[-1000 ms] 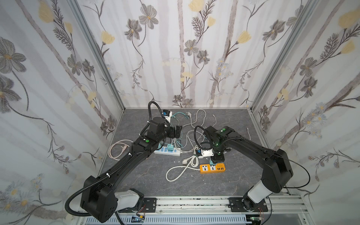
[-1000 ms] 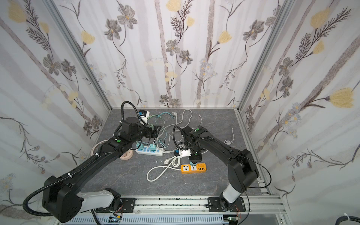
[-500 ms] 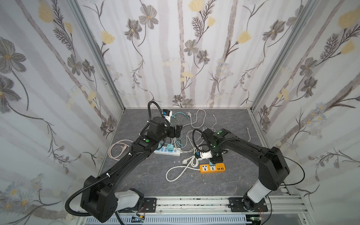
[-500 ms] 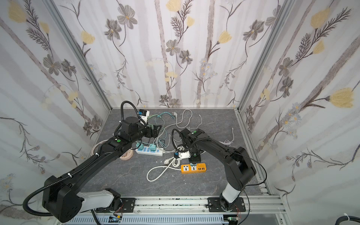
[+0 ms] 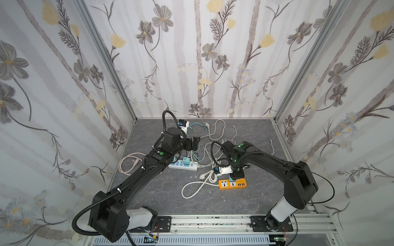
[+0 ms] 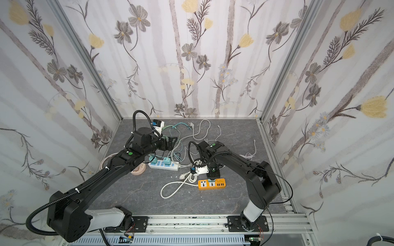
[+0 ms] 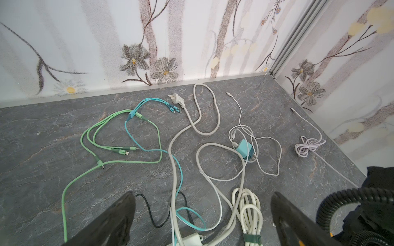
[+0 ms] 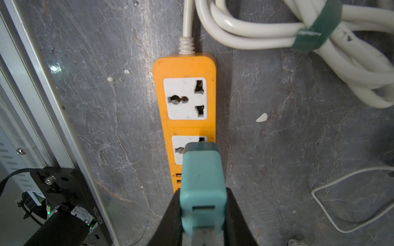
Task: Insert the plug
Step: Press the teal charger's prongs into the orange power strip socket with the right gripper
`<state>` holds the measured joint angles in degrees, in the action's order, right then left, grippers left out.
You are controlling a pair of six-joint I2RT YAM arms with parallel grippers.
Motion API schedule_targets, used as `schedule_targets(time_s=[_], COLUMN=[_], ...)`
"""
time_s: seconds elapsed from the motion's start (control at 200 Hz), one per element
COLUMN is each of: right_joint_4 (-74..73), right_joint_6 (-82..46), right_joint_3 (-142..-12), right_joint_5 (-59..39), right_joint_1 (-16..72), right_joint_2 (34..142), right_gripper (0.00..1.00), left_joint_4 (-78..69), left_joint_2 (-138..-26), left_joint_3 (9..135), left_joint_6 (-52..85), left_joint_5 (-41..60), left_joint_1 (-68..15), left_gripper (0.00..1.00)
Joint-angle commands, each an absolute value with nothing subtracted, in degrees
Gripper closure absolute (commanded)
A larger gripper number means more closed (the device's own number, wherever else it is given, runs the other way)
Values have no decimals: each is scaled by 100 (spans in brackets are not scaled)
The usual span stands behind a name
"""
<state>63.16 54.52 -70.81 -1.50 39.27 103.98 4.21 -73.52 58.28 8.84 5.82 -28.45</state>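
**1. Left side.** I read the left gripper (image 5: 193,142) as idle. Its jaws stand wide apart with nothing between them, and it hangs above the loose cables (image 7: 174,149) towards the back of the table. Just beneath its arm lies the white power strip (image 5: 183,166), which already carries small teal adapters. As I judge it, this side plays no part in the step in hand.

**2. Centre.** A bundled white cord (image 8: 266,27), tied with a green strap, lies just beside the orange power strip (image 8: 184,68).

**3. Right side.** The right gripper (image 8: 203,215) is clamped on the teal plug (image 8: 201,170), one finger on each flank, and holds it over the orange power strip from above. The first socket (image 8: 185,98), nearest the strip's own cord, is empty. The plug's front end covers part of the second socket (image 8: 178,149).

**4. Progress.** Pickup, carry and coarse alignment appear done. The prongs are hidden under the plug body, so I cannot tell whether they have entered the second socket or only sit above it. In my judgement three steps are left:
- Press down until the body sits flush on the socket face.
- Release the plug.
- Retract the arm.

A slight sideways offset could jam the prongs on the face or push the light strip across the table.
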Motion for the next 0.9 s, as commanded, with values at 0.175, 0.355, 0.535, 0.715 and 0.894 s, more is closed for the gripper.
schedule_targets(time_s=[0.175, 0.355, 0.535, 0.715, 0.894], right_joint_4=[6319, 6375, 6409, 6247, 6109], right_joint_6=[5559, 5537, 5521, 5495, 5464], right_joint_3=[-6987, -7062, -7032, -6996, -6970], right_joint_5=[-149, -112, -79, -175, -193], right_joint_1=[3937, 3929, 3929, 3929, 3920], right_joint_2=[10361, 10295, 10143, 10194, 10274], right_gripper=[100, 100, 100, 100, 100], left_joint_4=[293, 306, 299, 298, 327], left_joint_2=[-7385, -7391, -7442, -7486, -7483], left_joint_3=[5893, 5922, 5950, 5968, 5961], left_joint_6=[887, 896, 939, 993, 993], left_joint_5=[647, 685, 732, 773, 774], left_joint_1=[-2838, -2844, -2839, -2839, -2844], left_gripper=[0, 0, 0, 0, 0])
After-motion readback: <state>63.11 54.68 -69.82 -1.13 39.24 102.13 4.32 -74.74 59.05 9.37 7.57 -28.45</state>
